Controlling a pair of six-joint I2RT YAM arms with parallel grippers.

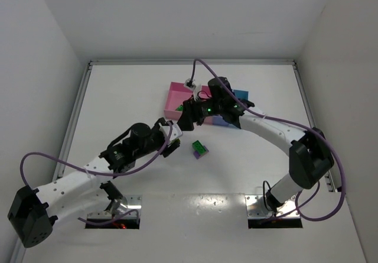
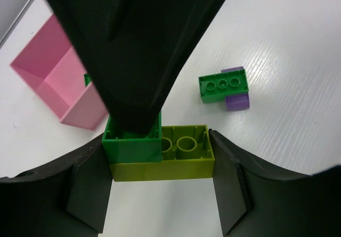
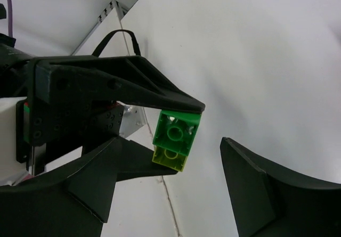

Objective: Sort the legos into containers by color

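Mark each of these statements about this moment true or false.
1. The left claw grips a yellow-green plastic toy brick with a green plastic brick stacked on it. True.
2. The right claw is clamped shut on that stack. False: its jaws stand apart, with a gap showing beside the stack.
3. A second green brick is joined to a purple plastic brick on the white table. True.
4. That pair lies inside the pink plastic bin. False: it lies on the table, outside the bin.
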